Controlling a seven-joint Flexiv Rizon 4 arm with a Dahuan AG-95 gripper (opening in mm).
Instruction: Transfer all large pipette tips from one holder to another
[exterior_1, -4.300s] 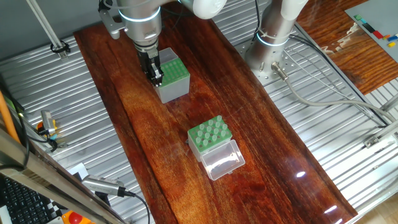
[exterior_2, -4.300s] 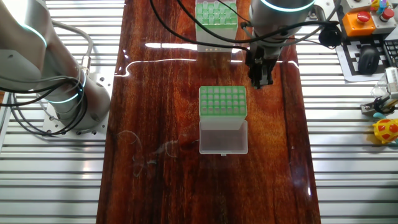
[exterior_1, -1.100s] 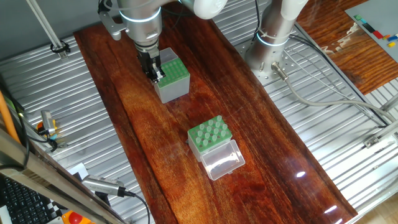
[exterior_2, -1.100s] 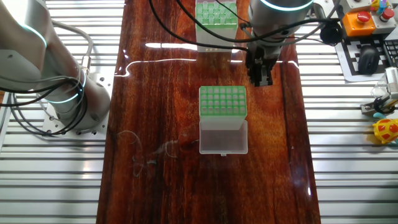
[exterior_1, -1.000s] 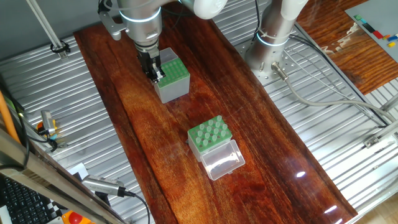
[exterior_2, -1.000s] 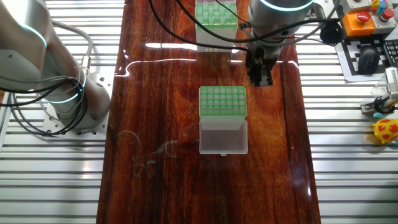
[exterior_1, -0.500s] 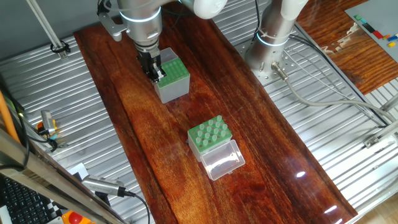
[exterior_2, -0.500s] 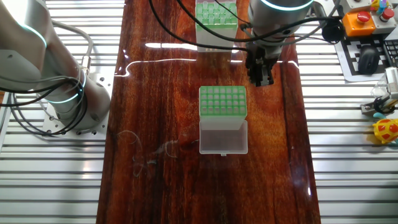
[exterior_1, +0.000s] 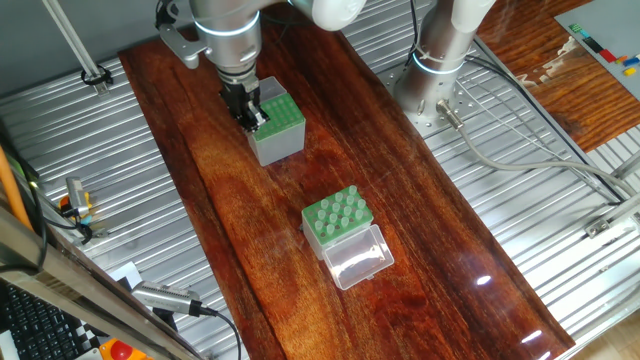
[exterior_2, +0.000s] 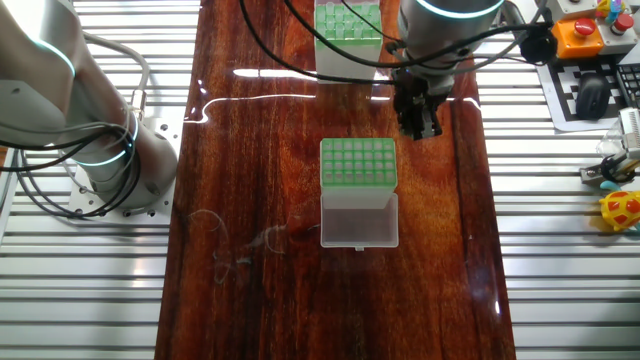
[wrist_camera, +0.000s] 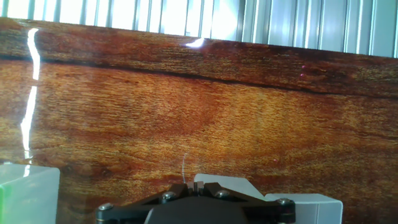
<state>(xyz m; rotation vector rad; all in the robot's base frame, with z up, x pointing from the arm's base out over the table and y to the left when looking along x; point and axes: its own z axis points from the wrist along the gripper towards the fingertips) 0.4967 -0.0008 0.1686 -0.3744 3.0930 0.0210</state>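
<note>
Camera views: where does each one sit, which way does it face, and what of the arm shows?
One fixed view: high off one long side, looking down the wooden table; arm and gripper by the grey-sided box, clear-sided box nearer.
The other fixed view: high off the opposite end, looking steeply down; gripper beside the grey-sided box, clear-sided box far.
Hand view: on the hand, facing the tabletop; the gripper's closed fingers show at the bottom edge.
Shared: both fixed views show both boxes and the gripper.
</note>
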